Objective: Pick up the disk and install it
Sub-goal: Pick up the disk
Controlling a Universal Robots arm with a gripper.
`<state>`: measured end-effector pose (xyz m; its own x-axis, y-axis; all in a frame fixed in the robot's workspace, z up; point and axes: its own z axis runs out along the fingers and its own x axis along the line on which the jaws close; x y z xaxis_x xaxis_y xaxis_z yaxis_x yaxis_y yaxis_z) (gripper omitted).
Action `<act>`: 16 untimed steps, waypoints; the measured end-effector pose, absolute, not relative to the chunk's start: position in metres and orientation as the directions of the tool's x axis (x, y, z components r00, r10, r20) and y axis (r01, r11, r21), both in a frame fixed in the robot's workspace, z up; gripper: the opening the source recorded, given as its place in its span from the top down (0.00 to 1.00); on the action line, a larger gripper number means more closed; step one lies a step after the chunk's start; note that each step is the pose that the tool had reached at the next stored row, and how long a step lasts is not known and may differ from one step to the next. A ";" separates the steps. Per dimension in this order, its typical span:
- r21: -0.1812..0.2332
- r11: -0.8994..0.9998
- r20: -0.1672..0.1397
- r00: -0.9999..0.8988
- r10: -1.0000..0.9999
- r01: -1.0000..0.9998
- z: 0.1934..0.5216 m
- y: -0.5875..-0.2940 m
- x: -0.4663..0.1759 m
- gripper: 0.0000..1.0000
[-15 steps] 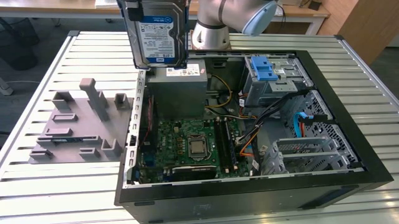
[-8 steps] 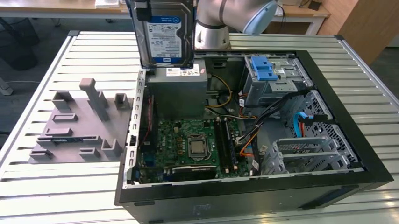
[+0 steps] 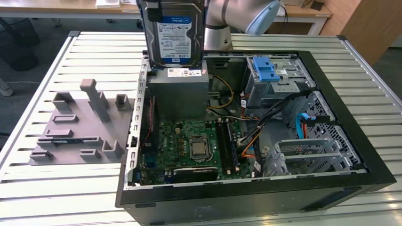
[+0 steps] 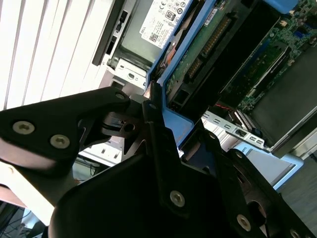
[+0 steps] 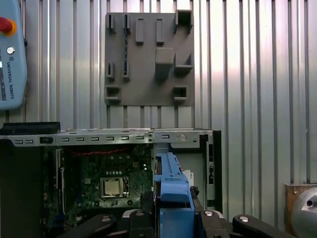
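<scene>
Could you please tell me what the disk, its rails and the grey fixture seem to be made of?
The disk looks like metal: grey casing, dull sheen. Its rails look plastic: blue, smooth, moulded. The fixture is matte grey, probably plastic.

The disk (image 3: 172, 33) is seen as silver-grey with a blue-and-white label; the motherboard (image 3: 177, 137) is coloured green, the case (image 3: 264, 200) black, the bench (image 3: 56, 193) ribbed white
</scene>
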<state>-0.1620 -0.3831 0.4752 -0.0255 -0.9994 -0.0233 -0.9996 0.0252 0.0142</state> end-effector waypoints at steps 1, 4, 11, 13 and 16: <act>0.014 0.025 -0.023 -0.025 -0.999 -1.000 0.475 -0.383 -0.160 0.64; 0.014 0.025 -0.023 -0.026 -0.999 -1.000 0.475 -0.383 -0.154 0.64; 0.014 0.025 -0.023 -0.026 -0.999 -1.000 0.475 -0.383 -0.142 0.64; 0.014 0.025 -0.023 -0.026 -0.999 -1.000 0.475 -0.383 -0.140 0.64; 0.014 0.025 -0.023 -0.026 -0.999 -1.000 0.475 -0.383 -0.133 0.64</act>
